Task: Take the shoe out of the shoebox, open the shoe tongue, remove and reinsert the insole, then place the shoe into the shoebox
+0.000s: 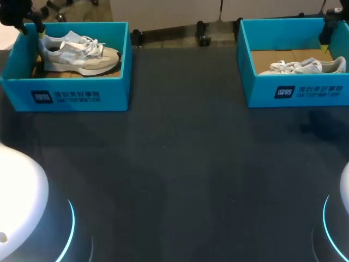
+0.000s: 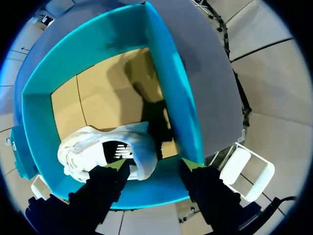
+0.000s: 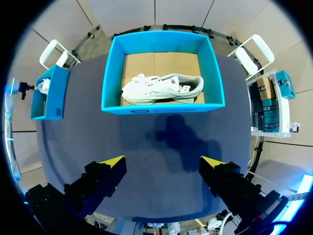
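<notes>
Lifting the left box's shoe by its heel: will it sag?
Likely light: the shoe looks like mesh and foam. Held at the heel it may fold, so the toe could droop. Loose laces might snag the shoebox wall.

R shoebox (image 1: 297, 90) cut off at head view's edge; L claw (image 2: 156, 165) hides part of L shoe (image 2: 88, 152).

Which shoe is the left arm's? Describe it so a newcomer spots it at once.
On the dark table stand two blue boxes; take the left box, under the left gripper. The shoe inside has a beige toe and grey-blue side, while the other shoe, in the right box, is whitish and lies along the front wall.
</notes>
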Robot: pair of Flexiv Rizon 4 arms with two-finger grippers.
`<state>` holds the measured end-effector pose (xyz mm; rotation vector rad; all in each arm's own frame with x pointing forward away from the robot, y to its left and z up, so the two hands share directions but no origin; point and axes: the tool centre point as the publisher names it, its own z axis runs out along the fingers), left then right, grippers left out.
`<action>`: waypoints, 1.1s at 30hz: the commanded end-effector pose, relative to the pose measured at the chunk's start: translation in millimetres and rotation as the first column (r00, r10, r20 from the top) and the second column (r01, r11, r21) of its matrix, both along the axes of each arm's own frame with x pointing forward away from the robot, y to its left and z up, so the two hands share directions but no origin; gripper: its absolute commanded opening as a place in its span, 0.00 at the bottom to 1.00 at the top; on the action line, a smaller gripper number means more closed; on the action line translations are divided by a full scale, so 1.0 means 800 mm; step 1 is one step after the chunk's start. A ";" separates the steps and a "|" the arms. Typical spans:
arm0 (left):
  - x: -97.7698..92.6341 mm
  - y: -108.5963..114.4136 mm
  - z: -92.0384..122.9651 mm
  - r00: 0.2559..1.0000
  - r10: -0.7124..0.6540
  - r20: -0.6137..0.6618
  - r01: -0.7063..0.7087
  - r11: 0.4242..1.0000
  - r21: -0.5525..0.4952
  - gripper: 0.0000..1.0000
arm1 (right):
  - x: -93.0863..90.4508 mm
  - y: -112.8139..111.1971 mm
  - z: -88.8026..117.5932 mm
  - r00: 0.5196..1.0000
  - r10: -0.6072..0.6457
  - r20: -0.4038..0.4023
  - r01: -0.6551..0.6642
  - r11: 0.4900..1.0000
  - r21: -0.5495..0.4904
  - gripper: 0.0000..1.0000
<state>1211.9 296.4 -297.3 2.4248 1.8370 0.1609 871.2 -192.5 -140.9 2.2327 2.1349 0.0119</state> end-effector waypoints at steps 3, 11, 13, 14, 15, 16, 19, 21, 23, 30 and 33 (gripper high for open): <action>0.013 -0.006 -0.011 1.000 -0.020 -0.019 0.020 1.000 0.010 0.66 | 0.001 0.000 0.000 1.000 0.000 -0.001 0.000 1.000 -0.001 1.00; 0.017 -0.009 -0.021 0.999 -0.028 -0.033 0.028 0.999 0.015 0.49 | 0.001 0.000 0.000 1.000 0.000 -0.001 0.000 1.000 -0.001 1.00; 0.017 -0.009 -0.024 0.999 -0.032 -0.043 0.033 0.999 0.016 0.48 | 0.001 0.000 0.000 1.000 0.000 -0.001 0.000 1.000 -0.001 1.00; 0.017 -0.009 -0.026 0.999 -0.032 -0.044 0.033 0.999 0.017 0.48 | 0.001 0.000 0.000 1.000 0.000 -0.001 0.000 1.000 -0.001 1.00; 0.018 -0.009 -0.027 0.998 -0.031 -0.046 0.032 0.999 0.017 0.49 | 0.001 0.000 0.000 1.000 0.000 -0.001 0.000 1.000 -0.001 1.00; 0.018 -0.009 -0.029 0.998 -0.031 -0.047 0.032 0.999 0.018 0.49 | 0.001 0.000 0.000 1.000 0.000 -0.001 0.000 1.000 -0.001 1.00; 0.018 -0.009 -0.032 0.998 -0.031 -0.053 0.032 0.999 0.020 0.48 | 0.001 0.000 0.000 1.000 0.000 -0.001 0.000 1.000 -0.001 1.00; 0.018 -0.010 -0.034 0.998 -0.031 -0.055 0.032 0.999 0.021 0.48 | 0.001 0.000 0.000 1.000 0.000 -0.001 0.000 1.000 -0.001 1.00; 0.018 -0.009 -0.037 0.998 -0.023 -0.066 0.024 0.999 0.021 0.49 | 0.001 0.000 0.000 1.000 0.000 -0.001 0.000 1.000 -0.001 1.00; 0.018 -0.009 -0.051 0.996 -0.012 -0.084 0.013 1.000 0.020 0.47 | 0.001 0.000 0.000 1.000 0.000 -0.001 0.000 1.000 -0.001 1.00; 0.016 -0.007 -0.055 0.996 -0.009 -0.092 0.012 1.000 0.026 0.47 | 0.001 0.000 0.000 1.000 0.000 -0.001 0.000 1.000 -0.001 1.00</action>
